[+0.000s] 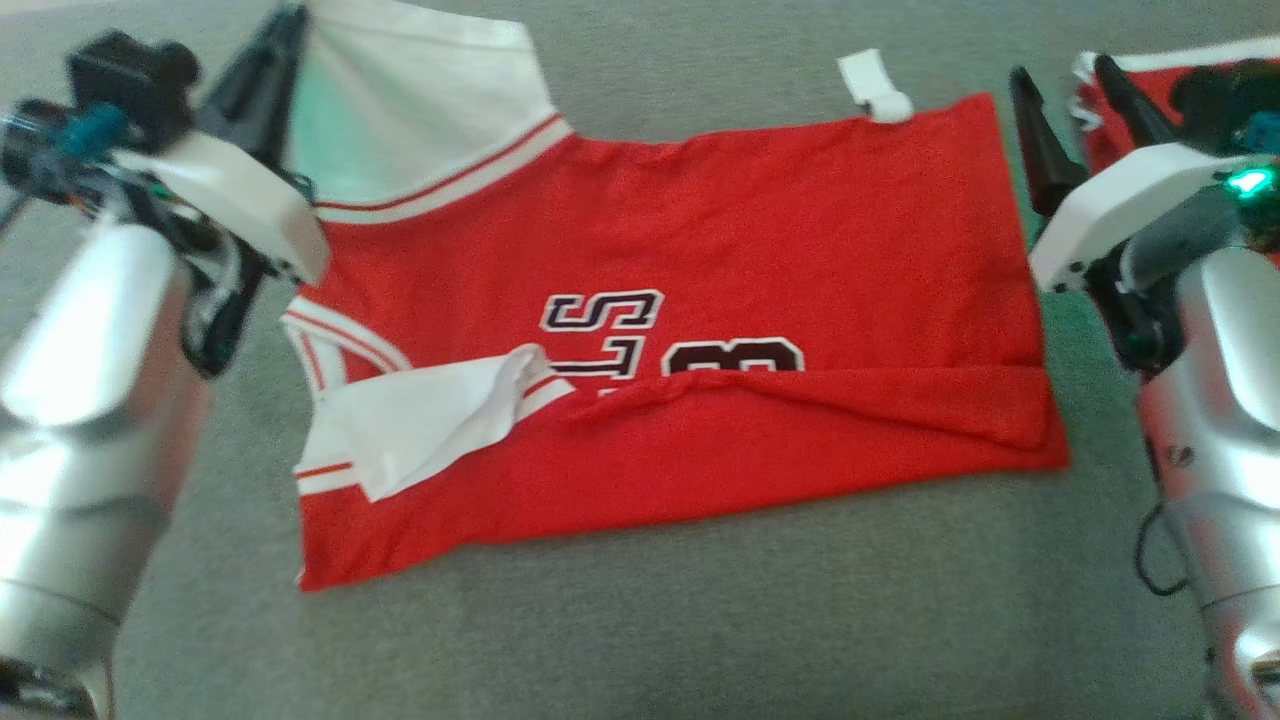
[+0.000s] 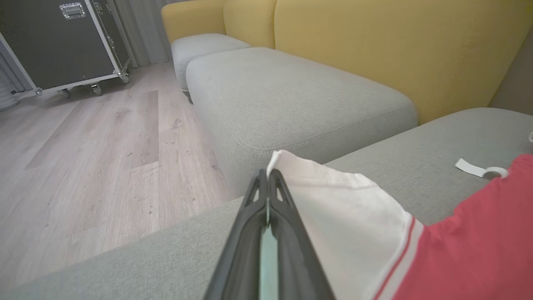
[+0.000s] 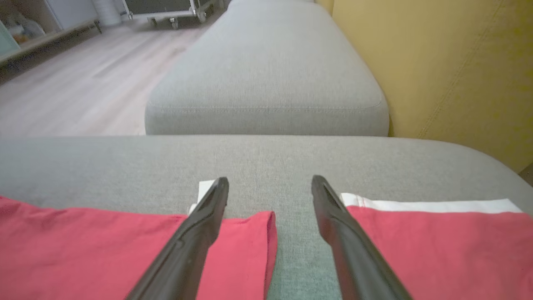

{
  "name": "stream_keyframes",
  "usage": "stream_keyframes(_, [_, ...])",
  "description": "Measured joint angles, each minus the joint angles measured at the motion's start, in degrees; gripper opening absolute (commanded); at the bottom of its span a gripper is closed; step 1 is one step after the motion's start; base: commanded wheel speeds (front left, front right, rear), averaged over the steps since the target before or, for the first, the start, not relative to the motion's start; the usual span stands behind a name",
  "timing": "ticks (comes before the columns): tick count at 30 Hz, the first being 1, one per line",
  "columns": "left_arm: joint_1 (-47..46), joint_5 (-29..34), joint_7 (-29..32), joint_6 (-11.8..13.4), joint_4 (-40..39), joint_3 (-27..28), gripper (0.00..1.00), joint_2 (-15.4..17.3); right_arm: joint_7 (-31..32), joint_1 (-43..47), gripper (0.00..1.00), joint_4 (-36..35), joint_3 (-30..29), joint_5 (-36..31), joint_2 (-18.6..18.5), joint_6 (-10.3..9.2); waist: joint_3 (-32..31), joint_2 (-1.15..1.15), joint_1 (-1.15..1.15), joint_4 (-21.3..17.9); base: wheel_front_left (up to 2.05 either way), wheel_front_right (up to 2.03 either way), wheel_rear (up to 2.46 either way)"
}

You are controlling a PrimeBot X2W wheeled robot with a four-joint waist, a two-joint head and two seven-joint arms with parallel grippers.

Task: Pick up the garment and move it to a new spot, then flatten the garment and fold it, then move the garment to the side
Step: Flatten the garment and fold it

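Pinching red fabric jersey (image 1: 760, 230) by white sleeve (image 2: 341, 216), left gripper (image 2: 267, 176) is likely starting a fold. Right gripper (image 3: 270, 183) jaws are hovering spread.

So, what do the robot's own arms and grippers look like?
The left forearm and right forearm are glossy silver. Each wrist has a white angular cover. The left gripper and right gripper have long, tapered black fingers. A green light glows at the right wrist; a thin black cable loops beside that forearm.
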Motion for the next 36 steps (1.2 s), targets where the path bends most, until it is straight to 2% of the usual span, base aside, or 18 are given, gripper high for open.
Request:
stream_keyframes(4, [3.6, 0.0, 0.3, 0.9, -6.6, -1.6, 0.0, -0.3, 3.1, -2.1, 1.0, 7.3, -0.4, -1.3, -2.4, 0.0, -0.2, 0.0, 0.01, 3.2, 0.0, 0.0, 0.0])
stream_keyframes(10, [6.7, 0.3, 2.5, 2.6, -15.0, -3.0, 0.0, -0.1, 5.2, -5.4, 1.0, 16.0, -0.7, -3.7, -4.1, 0.0, 0.4, 0.0, 0.01, 6.7, 0.0, 0.0, 0.0])
stream_keyframes(20, [7.3, 0.3, 5.0, 4.6, -22.4, -3.3, 0.0, 0.4, 6.1, -11.1, 1.0, 24.8, 2.0, -5.8, -5.2, 0.0, 3.0, 0.0, 0.01, 8.6, 0.0, 0.0, 0.0])
stream_keyframes(21, [7.3, 0.3, 5.2, 4.6, -22.6, -3.3, 0.0, 0.5, 6.3, -11.9, 0.72, 25.3, 2.6, -5.8, -5.3, 0.0, 3.2, 0.0, 0.01, 8.7, 0.0, 0.0, 0.0])
stream_keyframes(22, [7.3, 0.3, 5.2, 4.7, -22.8, -3.3, 0.0, 0.6, 6.3, -12.5, 0.13, 25.6, 3.2, -5.8, -5.3, 0.0, 3.3, 0.0, 0.01, 8.7, 0.0, 0.0, 0.0])
stream_keyframes(23, [7.3, 0.3, 5.4, 4.8, -22.8, -3.3, 0.0, 0.9, 6.3, -13.0, 0.0, 26.0, 3.9, -5.8, -5.2, 0.0, 3.4, 0.0, 0.01, 8.6, 0.0, 0.0, 0.0])
stream_keyframes(28, [7.3, 0.3, 5.5, 5.5, -22.4, -3.1, 0.0, 2.1, 4.5, -13.9, 0.0, 27.3, 4.4, -5.5, -4.7, 0.0, 3.6, 0.0, 0.01, 7.8, 0.0, 0.0, 0.0])
stream_keyframes(36, [4.4, 0.3, 4.1, 6.0, -16.4, -1.0, 0.0, 3.6, -2.8, -19.3, 0.0, 27.6, 1.8, 0.3, -3.7, 0.0, 4.0, 0.0, 0.01, 5.0, 0.0, 0.0, 0.0])
